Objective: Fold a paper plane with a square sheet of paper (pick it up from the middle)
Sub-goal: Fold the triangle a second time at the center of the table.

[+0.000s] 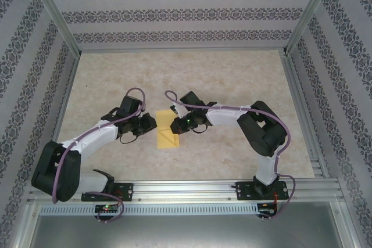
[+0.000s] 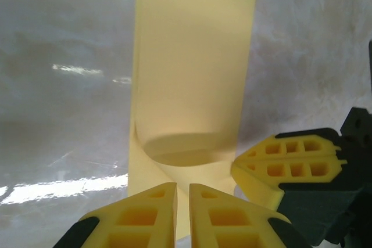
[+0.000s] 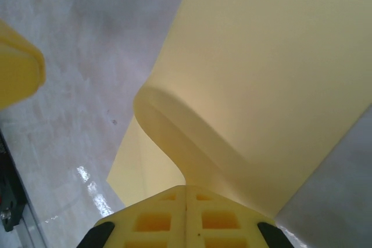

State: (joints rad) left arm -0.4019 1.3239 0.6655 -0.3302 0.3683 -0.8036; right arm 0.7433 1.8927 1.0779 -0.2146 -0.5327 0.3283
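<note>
The square sheet of paper [image 1: 165, 137] is plain yellow and lies mid-table between both arms, its far part bent up and over in a soft curl. My right gripper [image 1: 176, 126] is shut on that lifted flap: in the right wrist view the curled paper [image 3: 273, 85] runs straight into the closed fingertips of the right gripper [image 3: 186, 187]. My left gripper [image 1: 152, 125] sits at the sheet's left side. In the left wrist view the left gripper [image 2: 182, 185] hovers low over the paper [image 2: 192, 74], with just a thin slit between its fingers and nothing in it. The right fingers [image 2: 290, 166] reach in beside the curl.
The beige mottled tabletop [image 1: 192, 74] stretches behind and to both sides of the paper. An aluminium rail [image 1: 192, 190] carrying the arm bases runs along the near edge. Patterned walls and metal frame posts [image 1: 55, 15] enclose the table.
</note>
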